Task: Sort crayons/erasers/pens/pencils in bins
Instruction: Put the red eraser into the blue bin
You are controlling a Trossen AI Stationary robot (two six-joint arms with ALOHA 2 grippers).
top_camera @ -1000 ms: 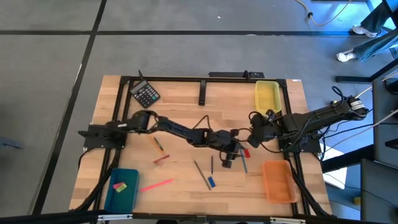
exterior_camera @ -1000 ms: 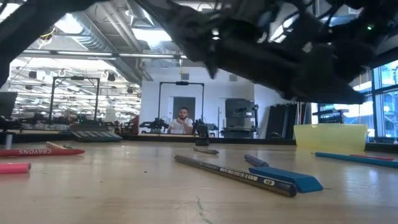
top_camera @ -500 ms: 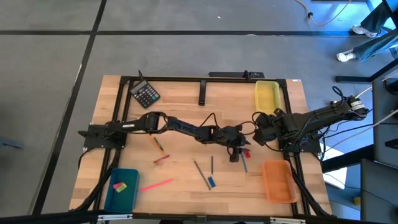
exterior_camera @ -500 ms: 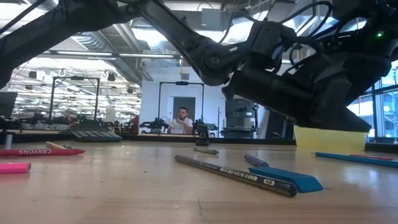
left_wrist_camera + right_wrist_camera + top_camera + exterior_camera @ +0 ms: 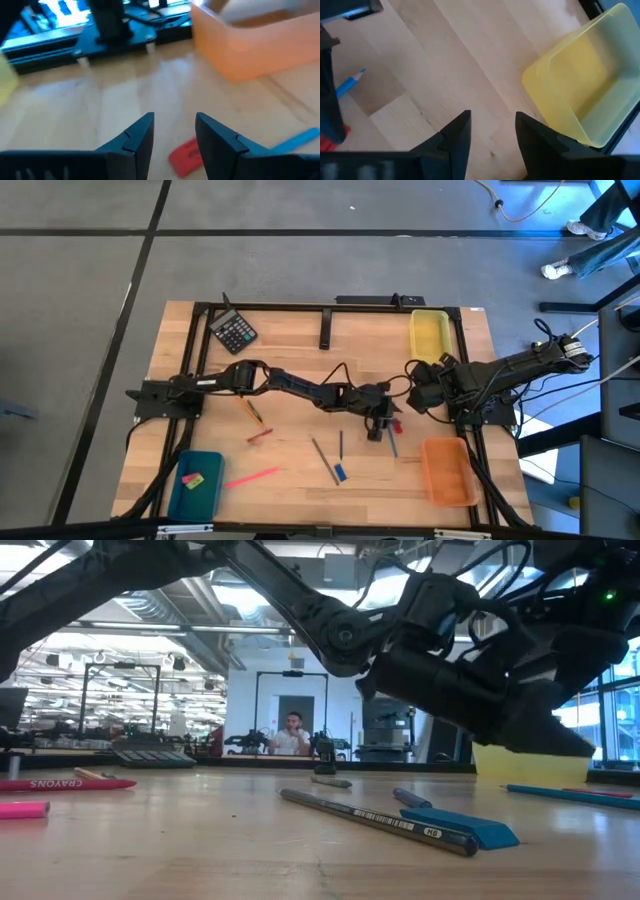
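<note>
Red eraser [image 5: 186, 155] now lies on the table beyond the open fingers of the left gripper [image 5: 174, 134], which has swung over and is still moving, not yet ready to close; the right gripper [image 5: 491, 131] waits open near the yellow bin [image 5: 585, 75].

We get even, bright overhead light on the table [image 5: 290, 340], with only soft shadows under the arms. The low view is backlit by ceiling lights and windows, so the arms go near black. The left wrist view is really blurry, the orange bin [image 5: 255, 45] smeared, and the yellow bin [image 5: 585, 85] looks soft too
</note>
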